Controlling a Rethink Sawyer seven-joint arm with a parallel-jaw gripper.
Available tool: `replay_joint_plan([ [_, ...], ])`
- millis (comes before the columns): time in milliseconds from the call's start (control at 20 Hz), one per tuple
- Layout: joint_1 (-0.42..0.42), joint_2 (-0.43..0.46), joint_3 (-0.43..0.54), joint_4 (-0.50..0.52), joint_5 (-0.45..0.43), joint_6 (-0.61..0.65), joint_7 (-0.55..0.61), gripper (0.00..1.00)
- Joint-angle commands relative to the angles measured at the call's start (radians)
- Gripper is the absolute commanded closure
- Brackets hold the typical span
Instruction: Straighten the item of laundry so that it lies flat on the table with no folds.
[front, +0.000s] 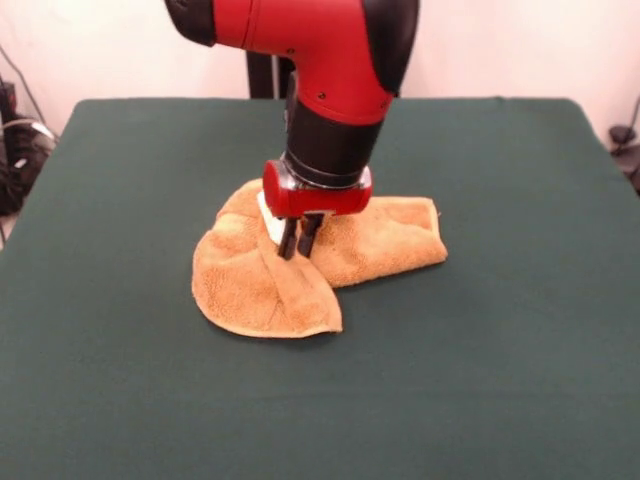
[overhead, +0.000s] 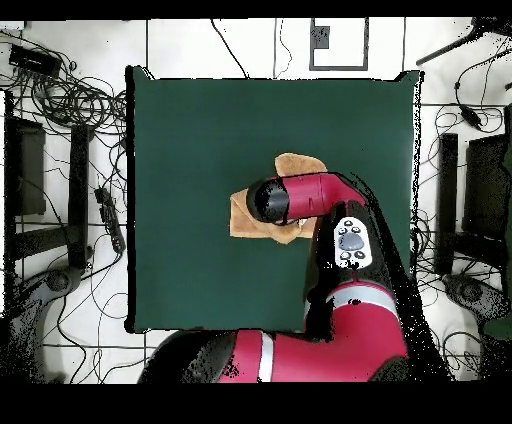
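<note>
1. Gripper is coming down at the middle of the front view, fingers close together and seemingly pinching a raised ridge of the towel, though I can't be fully sure there's cloth between them.
2. Towel is sitting directly under and around it, bunched into two lobes: one spreading lower left, one stretching right, so the long axis is running left-right across the frame.
3. Any flattening pull is probably needing to go outward from that centre ridge.
4. Count: one gripper, one towel, one green table.
</note>
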Motion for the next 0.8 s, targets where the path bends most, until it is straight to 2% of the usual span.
replay_joint_plan([
  [50, 0.005, 0.051, 0.031, -0.068, -0.032, -0.055, 0.078, 1.00],
  [400, -0.043, 0.027, 0.090, -0.037, 0.056, -0.010, 0.099, 1.00],
  [650, -0.030, 0.030, 0.094, -0.022, 0.119, -0.006, 0.172, 1.00],
  [800, 0.006, 0.048, 0.075, -0.035, 0.149, -0.014, 0.220, 1.00],
])
